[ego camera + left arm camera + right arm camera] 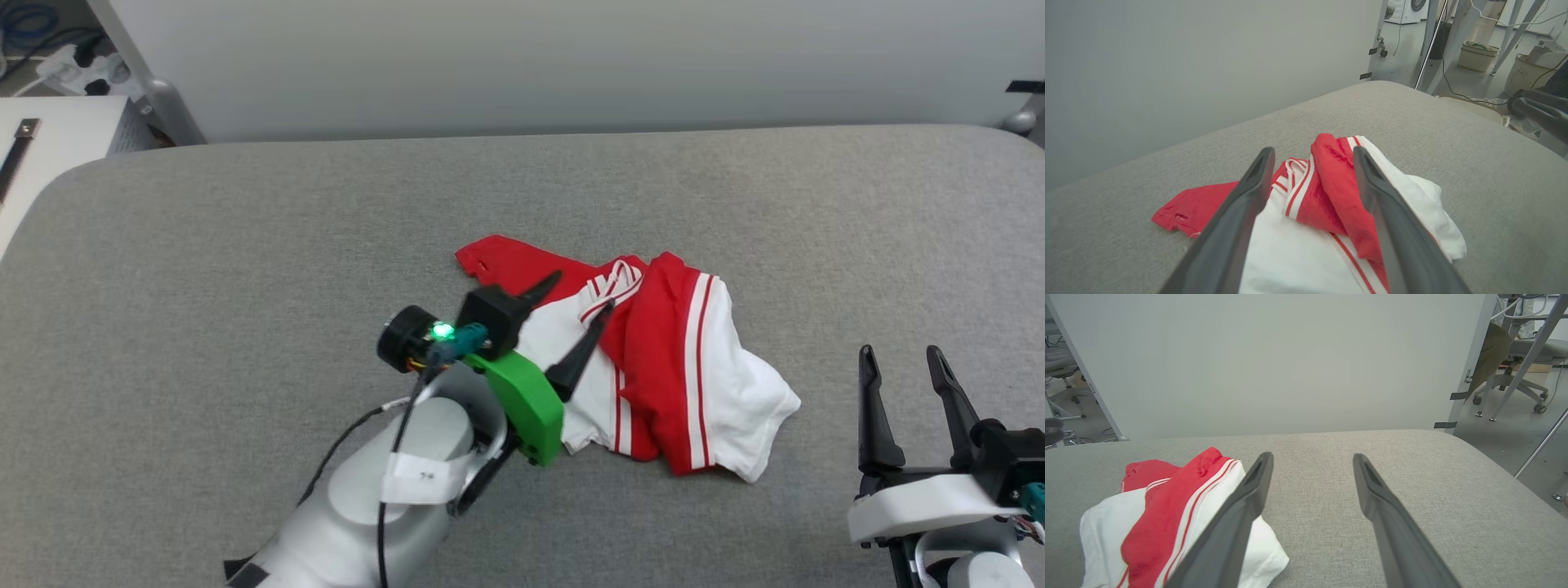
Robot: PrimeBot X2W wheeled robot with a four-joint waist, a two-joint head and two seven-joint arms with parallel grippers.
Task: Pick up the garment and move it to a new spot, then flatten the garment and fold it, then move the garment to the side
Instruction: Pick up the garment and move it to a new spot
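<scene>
The garment [661, 359] lies crumpled in a red and white heap near the middle of the grey padded table [245, 269]. Its striped neck trim [612, 286] faces up. My left gripper [581, 296] hovers open over the heap's left part, fingers spread above the white cloth and pointing toward the neck trim. In the left wrist view the garment [1327, 200] shows between and under the open fingers [1237, 212], nothing pinched. My right gripper [902, 355] stands open at the lower right, apart from the cloth. The garment [1167, 506] lies left of its fingers [1241, 510] in the right wrist view.
A pale wall [571, 65] runs behind the table's far edge. A white surface with a dark strap [20, 147] sits at the far left. Baskets [1478, 55] and cables stand on the floor beyond the table's right end; an office chair [1531, 363] too.
</scene>
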